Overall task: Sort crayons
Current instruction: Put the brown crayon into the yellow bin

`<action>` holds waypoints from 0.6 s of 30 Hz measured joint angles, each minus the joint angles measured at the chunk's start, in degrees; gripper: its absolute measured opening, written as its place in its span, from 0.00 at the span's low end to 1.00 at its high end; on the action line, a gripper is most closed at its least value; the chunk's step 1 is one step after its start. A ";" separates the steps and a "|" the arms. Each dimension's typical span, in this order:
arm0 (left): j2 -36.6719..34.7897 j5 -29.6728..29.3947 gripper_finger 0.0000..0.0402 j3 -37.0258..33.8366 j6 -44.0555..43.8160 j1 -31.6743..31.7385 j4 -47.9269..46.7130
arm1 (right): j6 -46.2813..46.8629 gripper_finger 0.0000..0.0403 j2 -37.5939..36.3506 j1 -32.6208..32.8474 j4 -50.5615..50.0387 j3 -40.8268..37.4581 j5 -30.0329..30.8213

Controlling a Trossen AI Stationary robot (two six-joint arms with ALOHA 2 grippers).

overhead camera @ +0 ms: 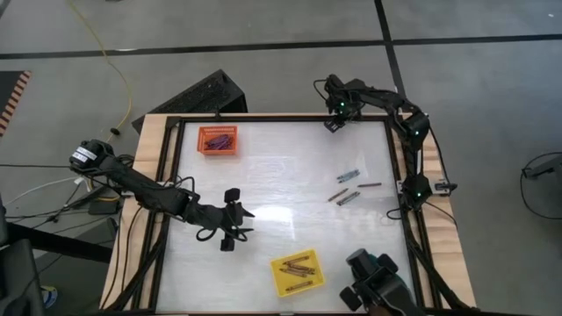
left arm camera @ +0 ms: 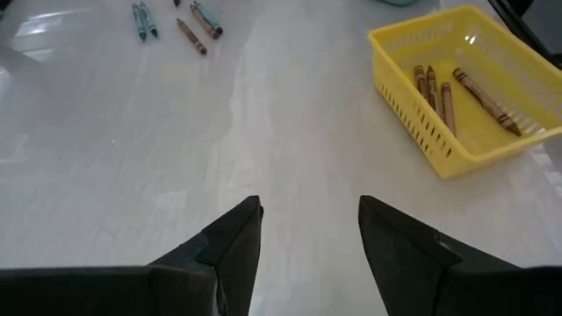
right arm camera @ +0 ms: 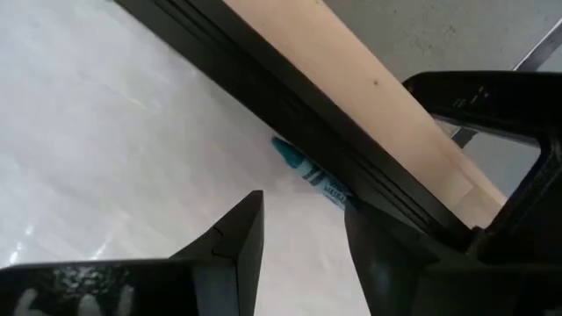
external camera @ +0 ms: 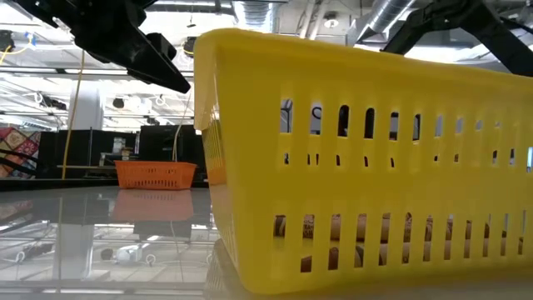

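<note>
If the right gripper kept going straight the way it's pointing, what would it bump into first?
Probably the teal crayon lying against the table's black edge frame. The right gripper, fingers open, points right at it in its wrist view. Depth is hard to judge, so it might meet the frame instead.

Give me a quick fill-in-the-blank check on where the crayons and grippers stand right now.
1. The brown crayons already sorted lie in the ____ tray.
2. The left gripper hovers over bare table with its fingers ____.
3. The right gripper is near the table's edge, by a single ____ crayon.
4. The orange tray sits near the table's far ____ corner in the high view.

Missing words: yellow; open; teal; left
</note>
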 joint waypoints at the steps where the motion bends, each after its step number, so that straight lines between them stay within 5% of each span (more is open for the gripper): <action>1: 0.00 0.02 0.45 0.00 -0.02 0.00 0.00 | 0.18 0.42 0.00 0.00 0.02 0.00 -0.04; 18: 0.00 1.58 0.45 0.00 -1.11 -0.43 -2.40 | 4.55 0.42 -0.07 2.03 -3.05 -2.06 -2.45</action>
